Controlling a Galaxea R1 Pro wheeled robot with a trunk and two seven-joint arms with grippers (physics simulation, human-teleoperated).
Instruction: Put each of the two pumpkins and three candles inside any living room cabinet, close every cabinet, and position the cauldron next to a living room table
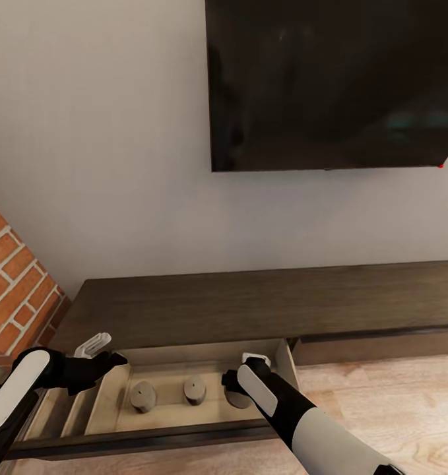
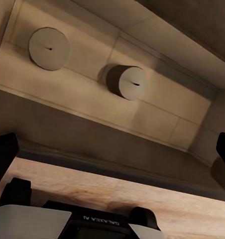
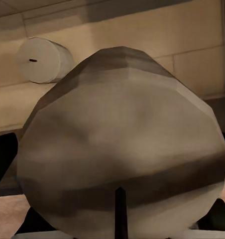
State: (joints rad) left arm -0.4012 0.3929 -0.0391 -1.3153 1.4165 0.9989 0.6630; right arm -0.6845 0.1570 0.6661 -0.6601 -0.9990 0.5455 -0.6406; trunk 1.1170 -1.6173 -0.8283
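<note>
Three candles in open cabinet drawer. Right gripper clamped around third; left gripper spread, empty. Probably light, rigid, smooth-sided: grip across sides.

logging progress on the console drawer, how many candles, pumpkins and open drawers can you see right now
candles: 3 (left, middle, third at the right tool)
pumpkins: 0
open drawers: 1
total: 4
</note>
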